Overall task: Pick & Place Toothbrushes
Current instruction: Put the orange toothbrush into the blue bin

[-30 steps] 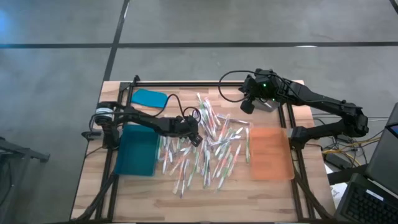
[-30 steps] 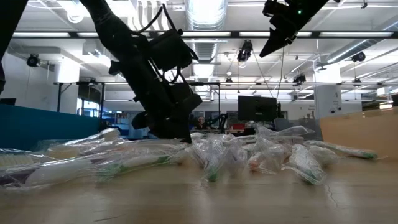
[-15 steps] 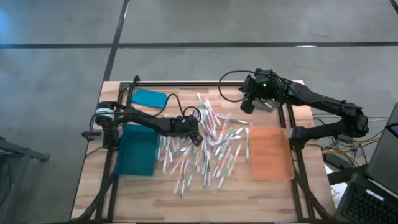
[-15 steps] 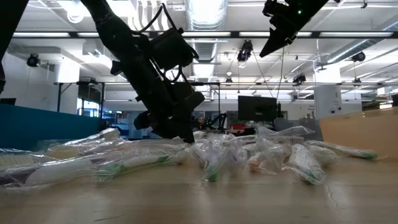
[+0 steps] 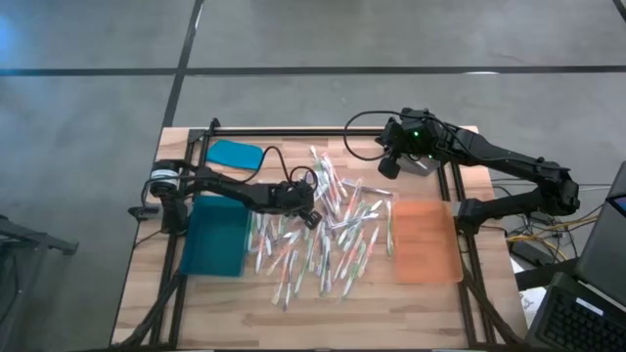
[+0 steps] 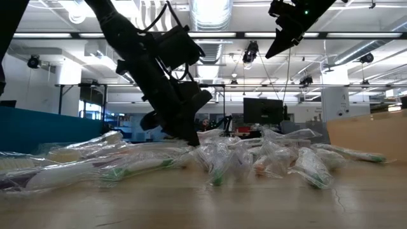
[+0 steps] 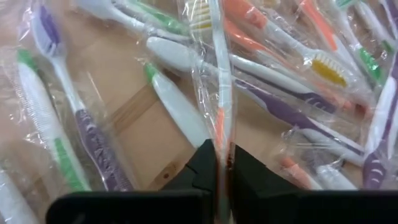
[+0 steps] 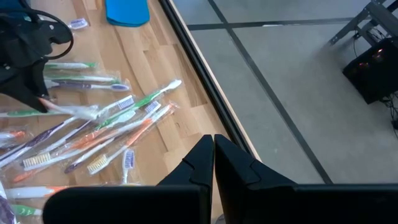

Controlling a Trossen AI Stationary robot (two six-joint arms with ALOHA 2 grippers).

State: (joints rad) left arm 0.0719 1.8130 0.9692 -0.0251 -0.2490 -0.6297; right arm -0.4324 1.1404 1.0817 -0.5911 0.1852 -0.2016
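Observation:
Several toothbrushes (image 5: 333,235) in clear wrappers lie in a loose heap on the middle of the wooden table, also seen in the low view (image 6: 254,159). My left gripper (image 5: 308,217) reaches slanting down into the heap's left side and is shut on one wrapped toothbrush (image 7: 219,74) with a white and orange handle. My right gripper (image 5: 388,168) hangs shut and empty high over the table's far right part (image 8: 213,155). My left gripper pinches the wrapped toothbrush by the orange part of its handle (image 7: 219,134) between its two fingers, wrapper and all. The fingers slant down from the table's left side. The brush runs on ahead in line with them, lying on other brushes of the heap.
A teal tray (image 5: 217,240) sits left of the heap and an orange tray (image 5: 425,240) right of it. A blue lid (image 5: 235,154) lies at the far left. Black frame rails (image 5: 293,132) run along the table's far edge and sides.
My left gripper has shut on the toothbrush at the heap's left side, staying where it was. The heap has not shifted.

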